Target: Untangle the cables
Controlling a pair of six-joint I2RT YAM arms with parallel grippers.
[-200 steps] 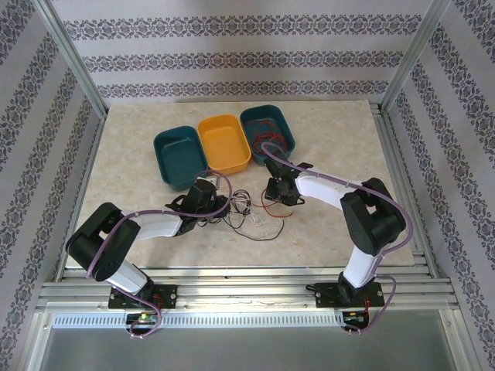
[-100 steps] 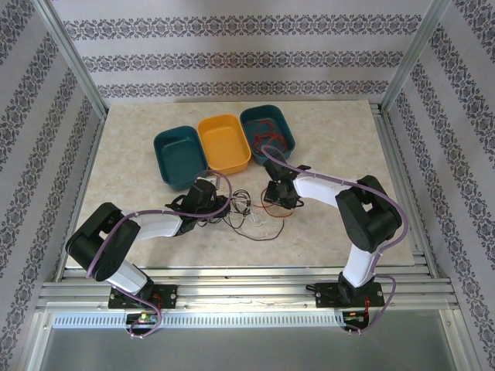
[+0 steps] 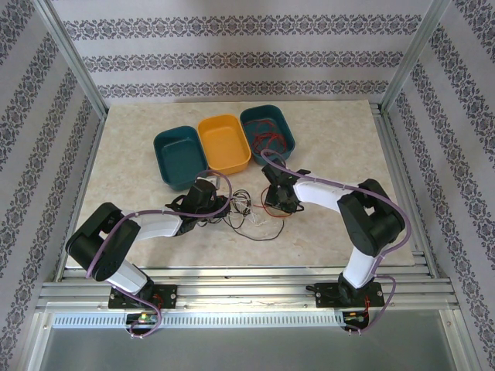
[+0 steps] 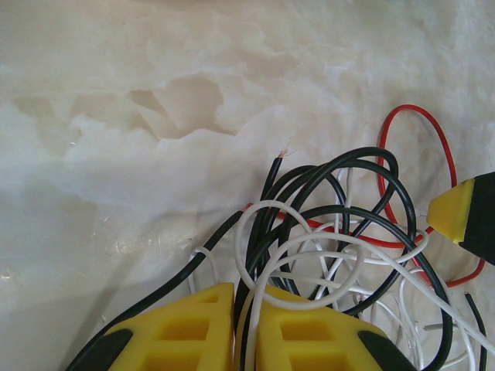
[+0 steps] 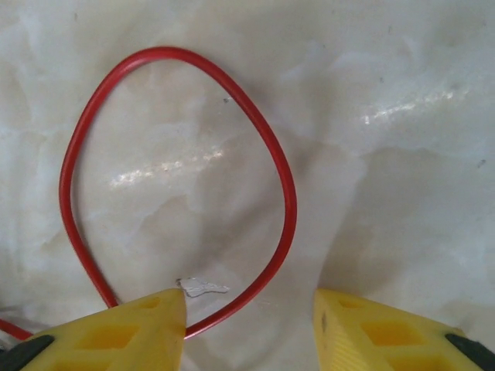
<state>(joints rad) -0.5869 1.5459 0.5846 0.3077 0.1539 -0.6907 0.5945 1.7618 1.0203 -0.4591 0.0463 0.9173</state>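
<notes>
Top view: the cables (image 3: 249, 215) lie in a loose tangle mid-tabletop (image 3: 340, 147), long axis running left to right.

Left wrist: my left pincer (image 4: 244, 297) is clamped on black and white strands, which fan away from it.

Right wrist: my right pincer (image 5: 251, 303) stands open. The red cable (image 5: 290, 193) loops lengthwise away from its tips, bend pointing ahead.

Enclosure: cream marbled table (image 3: 340, 131), evenly lit.
Striped floral wallpaper (image 3: 232, 54) on three sides; aluminium posts (image 3: 76, 66) at rear corners, slotted rail (image 3: 247, 292) along the near edge.
</notes>
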